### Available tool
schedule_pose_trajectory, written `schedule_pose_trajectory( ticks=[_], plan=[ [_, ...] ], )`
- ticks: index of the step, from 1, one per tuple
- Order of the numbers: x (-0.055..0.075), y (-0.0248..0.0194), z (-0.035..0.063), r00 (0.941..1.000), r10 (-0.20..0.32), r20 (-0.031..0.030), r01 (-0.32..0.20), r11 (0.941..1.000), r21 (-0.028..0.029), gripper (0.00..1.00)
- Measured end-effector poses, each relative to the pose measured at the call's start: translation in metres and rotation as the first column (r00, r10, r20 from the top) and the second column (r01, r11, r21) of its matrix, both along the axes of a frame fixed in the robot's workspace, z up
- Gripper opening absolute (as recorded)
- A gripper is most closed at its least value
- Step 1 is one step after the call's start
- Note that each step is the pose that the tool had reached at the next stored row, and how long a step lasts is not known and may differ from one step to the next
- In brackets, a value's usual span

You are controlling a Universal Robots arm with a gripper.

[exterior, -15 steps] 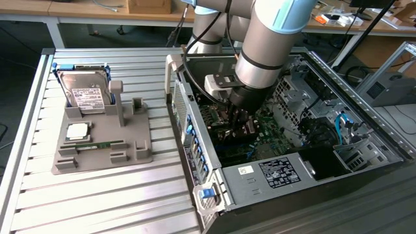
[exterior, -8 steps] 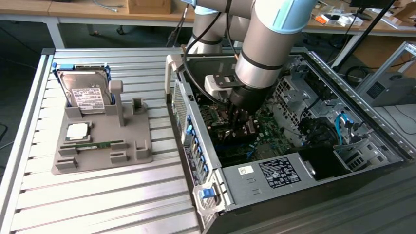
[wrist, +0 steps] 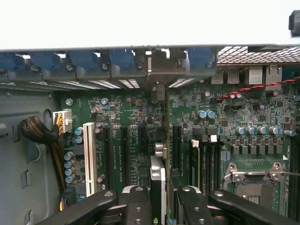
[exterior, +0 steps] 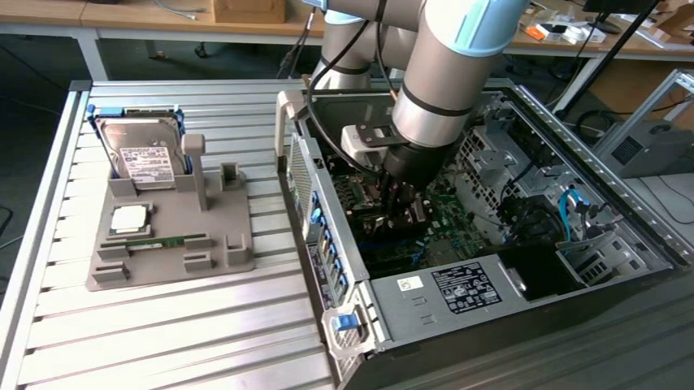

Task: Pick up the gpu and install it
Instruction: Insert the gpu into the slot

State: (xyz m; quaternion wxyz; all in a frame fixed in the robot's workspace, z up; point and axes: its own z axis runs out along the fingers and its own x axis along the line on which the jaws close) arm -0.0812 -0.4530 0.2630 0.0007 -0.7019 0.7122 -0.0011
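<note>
Presently, claw: the gripper (wrist: 158,199) is closed on the gpu (wrist: 158,187), its two dark fingers (wrist: 138,206) pressing either side of the card in the wrist view.
Gpu: held edge-on as a thin strip with a pale metal edge, running from between the fingers down toward the motherboard (wrist: 131,140); its far end reaches the rear bracket area under the blue slot clips (wrist: 84,60).
Gpu position: it stands among the long dark expansion slots (wrist: 124,150); whether its edge is seated in one of them I cannot tell.
Slots nearby: a white slot (wrist: 89,157) lies to one side of the card, the empty CPU socket (wrist: 253,176) with its metal frame to the other.
Cables: a braided bundle with a white connector (wrist: 62,121) sits at the board's edge, and a red-and-black twisted wire (wrist: 253,90) crosses near the rear ports.
Arm: in the exterior view the grey arm (exterior: 456,65) reaches down into the open computer case (exterior: 607,268), with the gripper (exterior: 399,207) low over the green board.
Case: it lies on its side on the slatted metal table (exterior: 162,341), a white label (exterior: 466,288) on its power supply.
Holder: a grey parts fixture (exterior: 233,252) sits at the exterior view's left of the case, well apart from the gripper.
Holder contents: a silver hard drive (exterior: 146,158) stands upright at its far end, a CPU chip (exterior: 130,216) lies flat in the middle, and a green RAM stick (exterior: 162,240) lies nearer.
</note>
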Motion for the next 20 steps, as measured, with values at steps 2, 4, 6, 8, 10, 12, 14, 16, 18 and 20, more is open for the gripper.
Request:
schedule_pose_trajectory(
  ticks=[2,4,6,8,10,12,14,16,18,20],
  plan=[
    [0.0001,0.0001,-0.0004,1.0000,0.002,0.0001,-0.002,1.0000,0.0002,0.27],
    [0.0002,0.0001,-0.0009,1.0000,0.002,0.0000,-0.002,1.0000,0.0000,0.27],
    [0.0004,0.0001,-0.0015,1.0000,0.002,-0.0002,-0.002,1.0000,-0.0002,0.27],
    [0.0008,0.0001,-0.0022,1.0000,0.002,-0.0001,-0.002,1.0000,-0.0002,0.27],
    [0.0011,0.0001,-0.0029,1.0000,0.002,-0.0002,-0.002,1.0000,-0.0002,0.27],
    [0.0016,0.0001,-0.0035,1.0000,0.002,-0.0002,-0.002,1.0000,0.0000,0.27],
    [0.0018,0.0001,-0.0037,1.0000,0.002,-0.0001,-0.002,1.0000,0.0000,0.27],
    [0.0018,0.0001,-0.0038,1.0000,0.002,-0.0002,-0.002,1.0000,-0.0001,0.27],
    [0.0018,0.0001,-0.0040,1.0000,0.002,-0.0001,-0.002,1.0000,0.0000,0.27],
    [0.0015,0.0001,-0.0041,1.0000,0.002,-0.0001,-0.002,1.0000,0.0000,0.27]
  ],
)
